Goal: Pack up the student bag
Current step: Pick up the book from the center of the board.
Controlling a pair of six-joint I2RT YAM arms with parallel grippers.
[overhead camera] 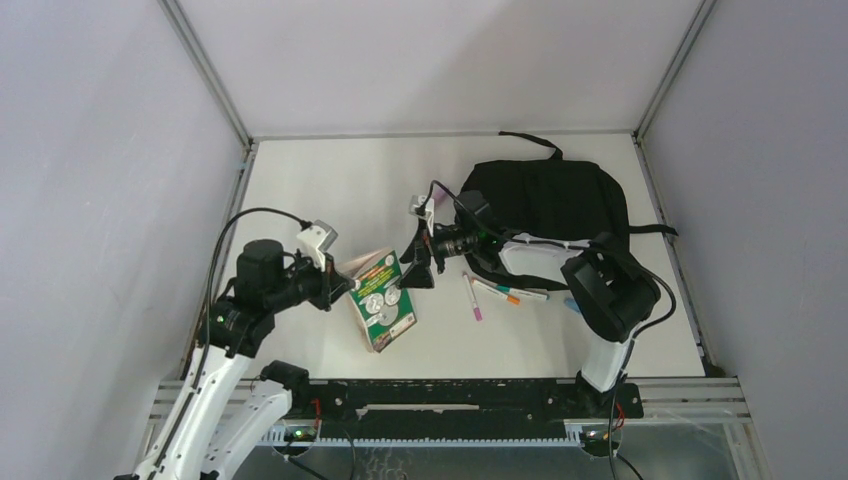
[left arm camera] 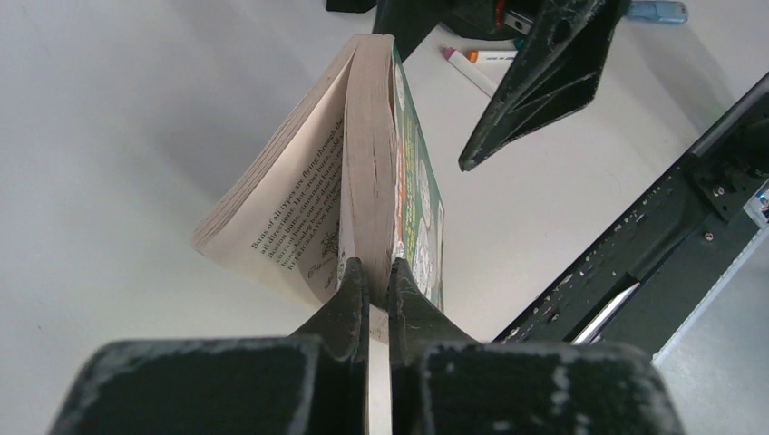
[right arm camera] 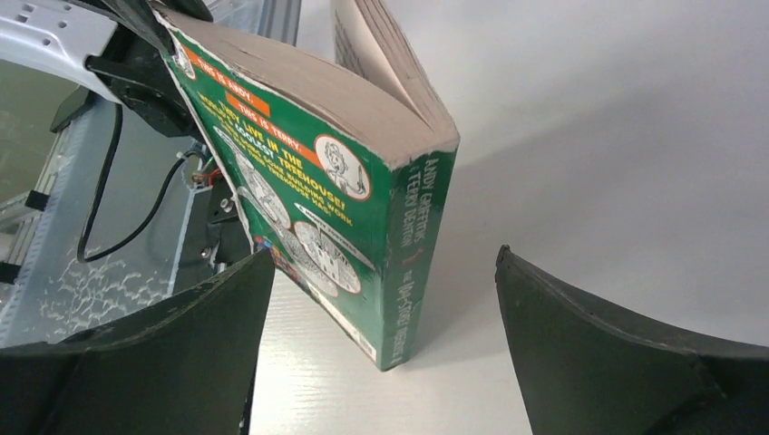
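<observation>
1. the student bag (overhead camera: pixel 545 200) lies flat on the far right part of the table (overhead camera: pixel 330 190), with the right arm reaching over it.
2. its long axis runs roughly left to right. a strap loop at its far edge points toward the back wall, and another strap trails off to the right. i cannot tell which way its opening faces.
3. the left gripper (left arm camera: pixel 370 276) is clamped on the upper edge of a green paperback book (overhead camera: pixel 380 298), pinching the cover and a thick block of pages. the other pages splay loose to the left.
4. the book is tilted, with its green cover turned up toward the near side.
5. the right gripper (right arm camera: pixel 385 254) has its fingers spread wide, just beside the book's spine corner. i cannot tell whether it touches.
6. several markers (overhead camera: pixel 497 292) lie on the table between the book and the bag.
</observation>
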